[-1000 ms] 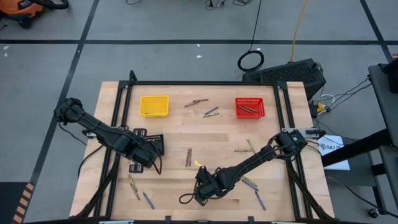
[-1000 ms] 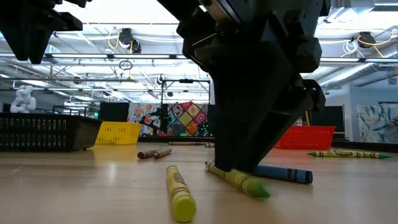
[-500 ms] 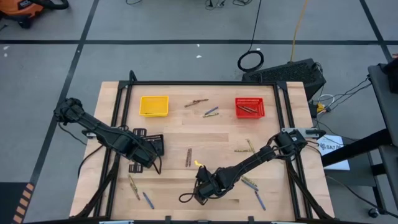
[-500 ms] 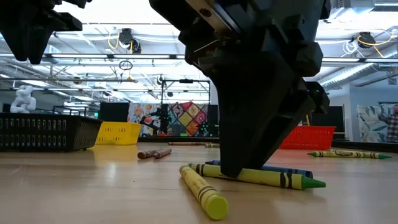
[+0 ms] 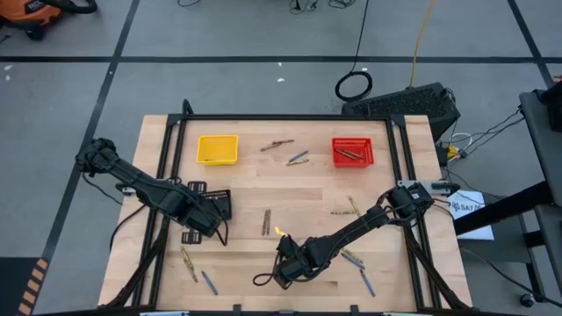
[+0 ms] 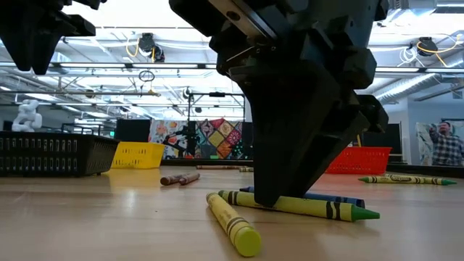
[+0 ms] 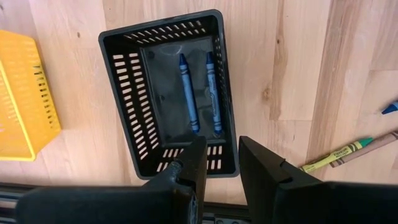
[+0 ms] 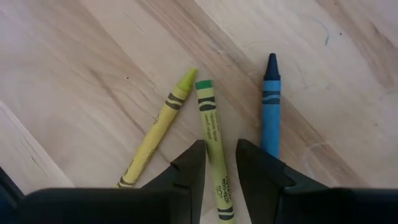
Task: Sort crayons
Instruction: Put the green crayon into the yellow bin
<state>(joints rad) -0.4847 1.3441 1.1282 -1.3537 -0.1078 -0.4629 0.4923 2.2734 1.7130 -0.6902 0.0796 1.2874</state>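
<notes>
Right gripper [image 8: 215,163] is down at the near middle of the desk [image 5: 307,189], jaws set either side of a green-tipped crayon [image 8: 212,134]. The crayon lies flat on the wood and runs in between the two fingers [image 8: 190,167]. The gap is narrow; can't tell whether they actually pinch it or just straddle it.

Two more lie alongside it: a yellow-green crayon [image 8: 155,132] angled off on one side, a blue crayon [image 8: 270,106] on the other, neither touching the jaws. From table height, the green-tipped one sits under the gripper body with the yellow-green one nearer the camera and the blue one behind.

Left gripper [image 7: 219,163] hangs over the black basket [image 7: 123,81] at the left middle of the desk, jaws slightly apart, nothing between them. Two blue crayons [image 7: 188,93] lie side by side in the basket's bottom.

The yellow basket [image 5: 218,148] sits at far left; can't see anything in it. The red basket [image 5: 352,151] at far right holds a couple of crayons.

Loose crayons are scattered elsewhere: two pairs between the yellow and red baskets, two at mid desk, some towards the right edge, a few in the near-left and near-right corners.

A person [image 6: 443,145] shows in the room far behind.
</notes>
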